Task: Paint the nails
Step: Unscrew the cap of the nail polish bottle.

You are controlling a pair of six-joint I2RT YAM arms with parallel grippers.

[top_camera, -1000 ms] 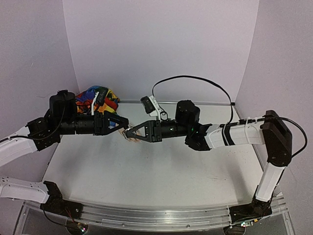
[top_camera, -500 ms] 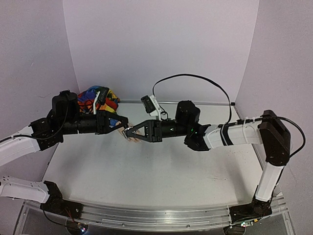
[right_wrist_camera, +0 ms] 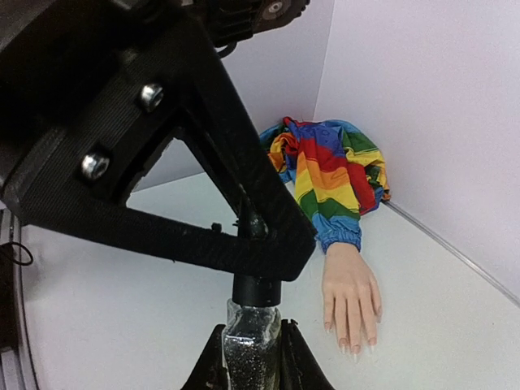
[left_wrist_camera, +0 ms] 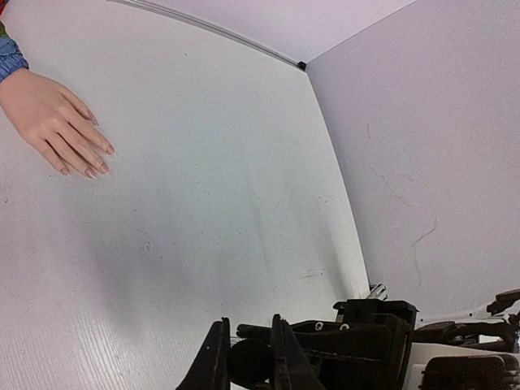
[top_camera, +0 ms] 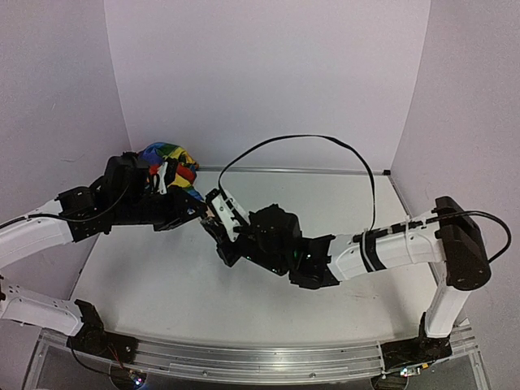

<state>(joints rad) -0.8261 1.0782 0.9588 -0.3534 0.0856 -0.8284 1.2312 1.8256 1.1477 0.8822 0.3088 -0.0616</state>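
The pale fake hand (right_wrist_camera: 351,292) lies flat on the table, its rainbow sleeve (right_wrist_camera: 325,175) bunched in the far left corner. The nails (right_wrist_camera: 354,344) show as tiny pale tips, also the nails (left_wrist_camera: 88,171) in the left wrist view. My right gripper (right_wrist_camera: 252,361) is shut on a small clear bottle (right_wrist_camera: 252,341) of dark glitter polish, held upright. My left gripper (left_wrist_camera: 250,359) is shut on the bottle's black cap (left_wrist_camera: 249,362) from above. Both grippers meet just in front of the sleeve (top_camera: 166,158) in the top view, where the fake hand is hidden behind them.
White table (top_camera: 162,284) with purple walls on three sides. A black cable (top_camera: 325,146) arches over the right arm. The right arm's wrist (top_camera: 276,244) lies low across the table's middle.
The left gripper closed on the bottle's cap. The right arm swung its wrist down and toward the front, so its gripper now points up-left. The left arm shifted slightly right.
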